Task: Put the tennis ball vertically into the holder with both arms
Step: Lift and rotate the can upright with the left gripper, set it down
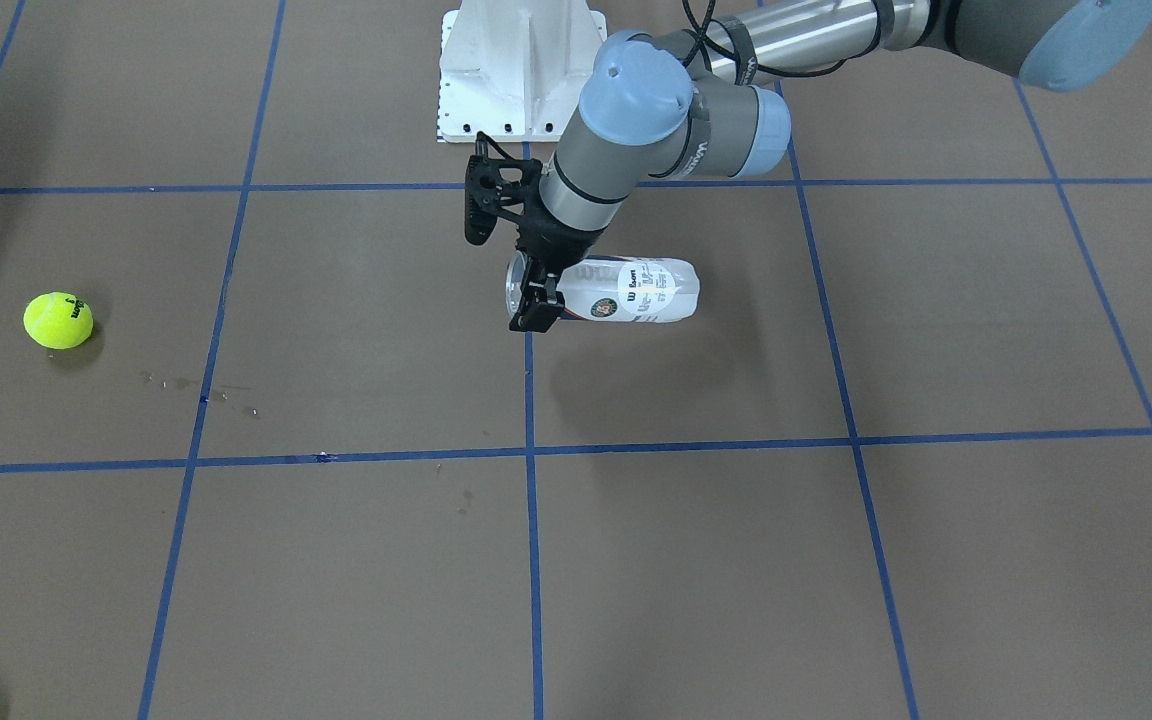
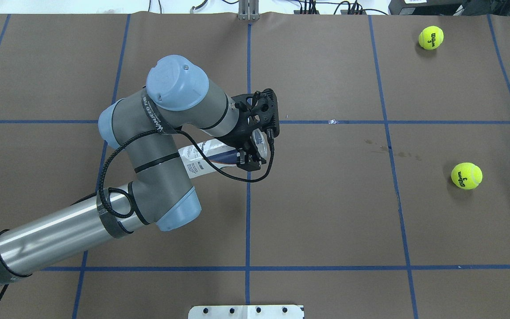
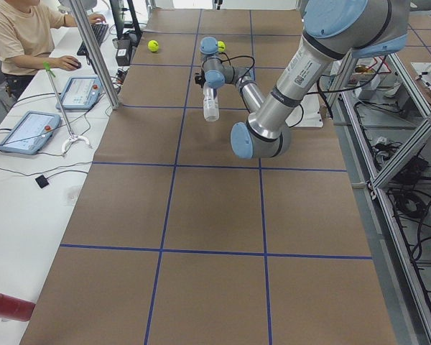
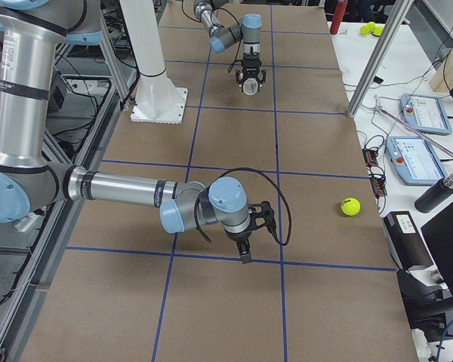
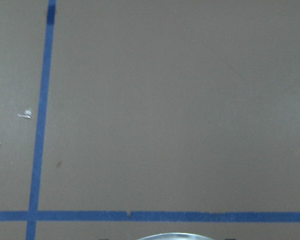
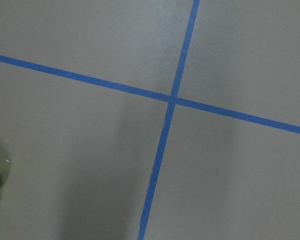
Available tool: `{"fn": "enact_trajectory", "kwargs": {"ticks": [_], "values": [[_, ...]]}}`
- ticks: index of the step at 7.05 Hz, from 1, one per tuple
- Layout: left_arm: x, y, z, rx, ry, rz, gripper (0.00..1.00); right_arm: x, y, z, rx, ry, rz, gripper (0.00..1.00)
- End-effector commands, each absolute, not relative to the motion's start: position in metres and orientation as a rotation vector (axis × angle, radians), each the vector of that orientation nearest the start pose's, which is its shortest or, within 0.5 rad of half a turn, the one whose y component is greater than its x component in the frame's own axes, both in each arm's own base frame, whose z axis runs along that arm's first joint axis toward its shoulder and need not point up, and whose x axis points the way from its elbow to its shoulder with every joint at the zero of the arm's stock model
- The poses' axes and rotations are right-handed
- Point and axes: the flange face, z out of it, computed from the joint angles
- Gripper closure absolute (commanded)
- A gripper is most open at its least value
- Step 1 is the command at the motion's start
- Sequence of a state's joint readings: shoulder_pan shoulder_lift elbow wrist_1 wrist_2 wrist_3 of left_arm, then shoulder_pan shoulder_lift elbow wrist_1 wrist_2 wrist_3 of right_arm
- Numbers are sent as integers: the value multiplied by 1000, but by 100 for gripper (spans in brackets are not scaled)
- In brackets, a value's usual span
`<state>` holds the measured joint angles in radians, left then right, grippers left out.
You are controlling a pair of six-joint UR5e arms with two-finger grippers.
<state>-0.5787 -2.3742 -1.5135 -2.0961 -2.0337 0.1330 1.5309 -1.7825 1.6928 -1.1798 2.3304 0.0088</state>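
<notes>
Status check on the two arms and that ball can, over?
Left gripper: jaws shut on can near its open end, held sideways off table. Right gripper: jaws open. Tennis ball loose on table; nothing blocking.

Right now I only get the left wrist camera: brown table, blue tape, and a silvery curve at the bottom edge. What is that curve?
Observer: It is the rim of a clear tennis-ball can. The left gripper is clamped on it near the mouth, with the can lying sideways.
Visitor: Are there any balls around?
Observer: Two yellow ones on the table, a nearer ball and a farther ball. Both are over on the robot's right, well apart from the can.
Visitor: And the second arm?
Observer: The right gripper hangs low over the table by a tape crossing. It is open.
</notes>
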Motion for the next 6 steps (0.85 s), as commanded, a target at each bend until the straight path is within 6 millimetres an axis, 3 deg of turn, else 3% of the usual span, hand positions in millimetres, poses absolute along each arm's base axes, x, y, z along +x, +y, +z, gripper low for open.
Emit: {"fn": "enact_trajectory", "kwargs": {"ticks": [1,3,5,6], "values": [[534,-452,109,1242,1205,1045,31,48,-420,652,269,-762,-144,0],[544,-455,155,1435,1448,919,31,48,-420,651,270,-762,-145,0],[527,-447,150,1574,1550,861,31,48,-420,650,272,-763,-145,0],[529,-439,149,1658,1583,804,31,48,-421,650,273,-763,-146,0]]}}
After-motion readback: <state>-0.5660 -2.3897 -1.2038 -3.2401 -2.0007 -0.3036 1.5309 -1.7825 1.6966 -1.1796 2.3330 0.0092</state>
